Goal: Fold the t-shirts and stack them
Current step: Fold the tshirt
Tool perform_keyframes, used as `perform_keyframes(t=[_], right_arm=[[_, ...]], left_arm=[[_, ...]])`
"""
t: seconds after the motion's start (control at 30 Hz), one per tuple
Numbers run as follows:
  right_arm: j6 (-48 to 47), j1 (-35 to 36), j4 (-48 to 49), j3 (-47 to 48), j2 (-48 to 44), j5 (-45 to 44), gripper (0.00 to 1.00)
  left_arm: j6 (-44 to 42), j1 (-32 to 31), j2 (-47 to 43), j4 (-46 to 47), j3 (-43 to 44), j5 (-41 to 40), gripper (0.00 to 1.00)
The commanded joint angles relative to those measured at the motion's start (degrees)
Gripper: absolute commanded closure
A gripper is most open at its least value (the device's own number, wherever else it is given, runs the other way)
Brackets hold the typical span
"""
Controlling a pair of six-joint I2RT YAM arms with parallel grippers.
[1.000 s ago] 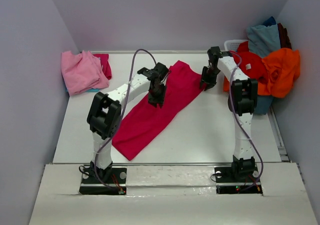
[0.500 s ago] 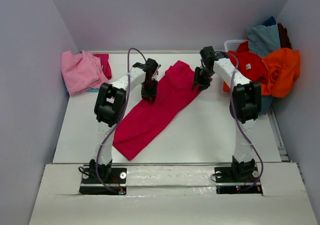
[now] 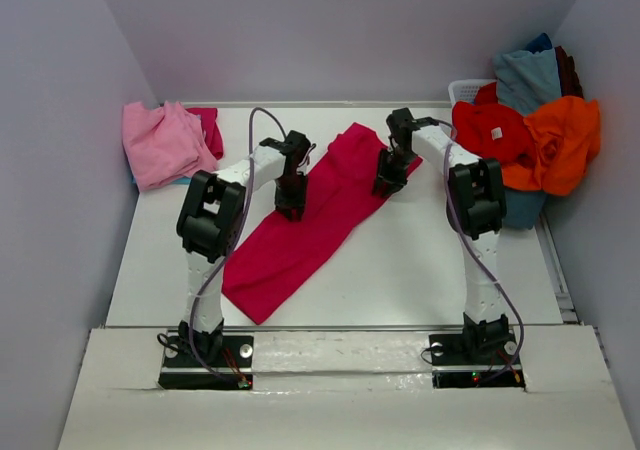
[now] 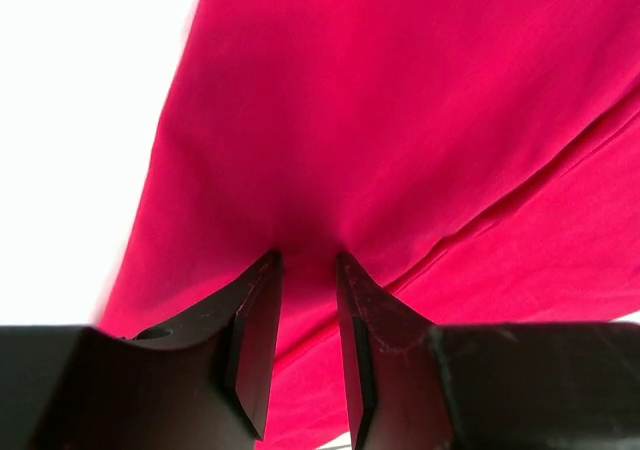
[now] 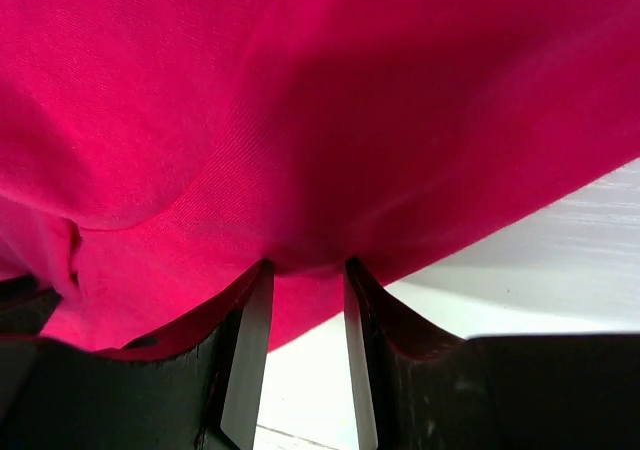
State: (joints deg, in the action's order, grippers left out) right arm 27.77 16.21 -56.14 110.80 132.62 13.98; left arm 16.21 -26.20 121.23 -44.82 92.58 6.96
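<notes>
- The left pincer and right pincer have both slid leftward, each resting slightly open on the crimson t-shirt near its far end.
- The shirt lies diagonally across the surface; it is already folded lengthwise into a long strip.

A lengthwise-folded t-shirt diagonal on the counter, folded t-shirts upper left, heap of t-shirts in a basket upper right.
</notes>
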Motion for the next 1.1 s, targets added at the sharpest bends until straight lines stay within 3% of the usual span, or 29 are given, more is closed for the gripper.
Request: perform_keyframes(t=[0.0,0.37,0.77,1.07], right_arm=[[0.7,0.0,1.9,1.3,1.2,1.1,0.6],[-0.3,0.0,-4.1,14.2,11.7,1.5,0.6],[-1.1,-1.9,-10.0,30.6,21.4,1.6,0.59],[-1.1,-6.0,-10.0,35.4,23.5,3.1,0.57]], left_arm=[[0.3,-0.2,-5.9,-0.3,-6.8,-1.2,0.6],[-0.6,-0.2,-4.7,-0.8,-7.4,0.4,0.6],[-2.0,-6.7,-3.5,-1.0,-7.2,6.7,0.6],[-1.5,-11.5,0.2,-3.3,1.0,8.8,0.6]])
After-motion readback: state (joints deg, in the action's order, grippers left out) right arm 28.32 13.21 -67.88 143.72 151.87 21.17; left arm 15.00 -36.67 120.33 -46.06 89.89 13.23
